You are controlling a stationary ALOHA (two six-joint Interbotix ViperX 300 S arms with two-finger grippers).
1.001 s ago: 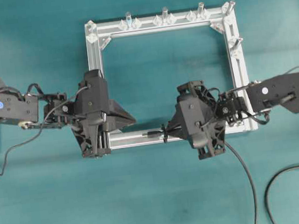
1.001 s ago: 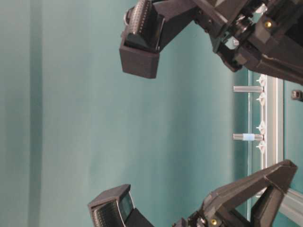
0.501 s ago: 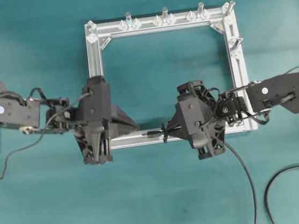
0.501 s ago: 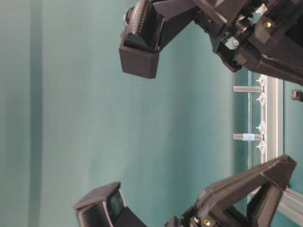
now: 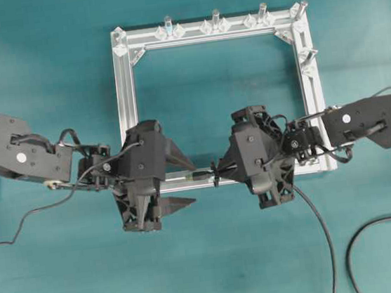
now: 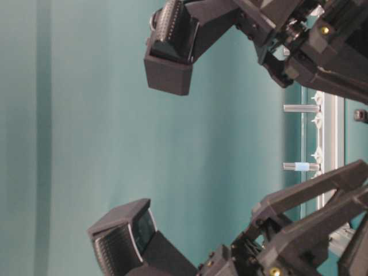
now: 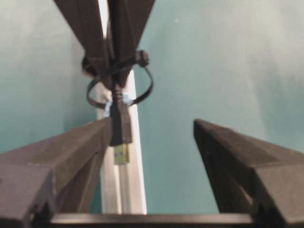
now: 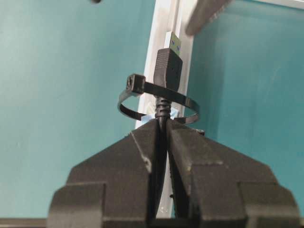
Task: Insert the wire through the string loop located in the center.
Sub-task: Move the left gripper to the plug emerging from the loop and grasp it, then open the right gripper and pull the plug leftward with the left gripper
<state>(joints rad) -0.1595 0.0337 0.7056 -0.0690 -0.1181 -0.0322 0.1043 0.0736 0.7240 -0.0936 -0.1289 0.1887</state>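
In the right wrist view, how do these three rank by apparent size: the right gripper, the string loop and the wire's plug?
Largest to smallest, as they look:
1. Right gripper, but it is nearest the camera, which enlarges it.
2. String loop, wider than the plug.
3. Plug of the wire, smallest.

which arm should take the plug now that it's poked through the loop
Left, probably. The plug has passed through the string loop, and the left gripper is open around it. The right gripper is shut on the wire behind the loop.
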